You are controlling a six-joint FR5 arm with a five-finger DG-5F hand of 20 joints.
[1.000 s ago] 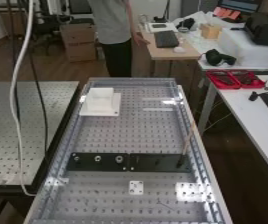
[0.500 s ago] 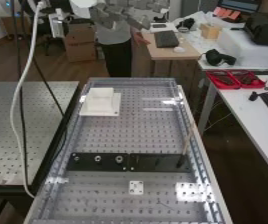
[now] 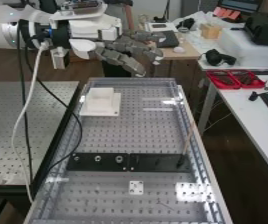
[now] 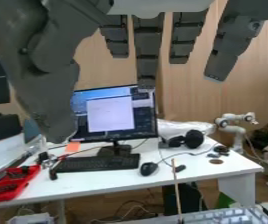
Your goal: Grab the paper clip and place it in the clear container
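In the high view, the hand (image 3: 128,52) is over the bench's far end, higher than the white block, with its fingers extended. The wrist view has the open hand (image 4: 148,50) with straight fingers and its thumb apart, nothing between them. A thin dark mark (image 3: 163,204) lies on the perforated plate near the bench's near end; whether it is the paper clip I cannot tell. Two pale bright lines (image 3: 159,109) cross the plate's far right part; they may be edges of the clear container, but this is unclear.
A white block (image 3: 101,102) stands at the bench's far left. Black plates (image 3: 101,161) cross its middle, with a thin wooden stick (image 3: 188,139) rising at their right end. Red trays (image 3: 234,80) sit on the right-hand table. Cables hang at the left.
The arm has come in from the upper left, and the hand has moved lower in the high view, above the bench's far end. The things on the bench have not moved.
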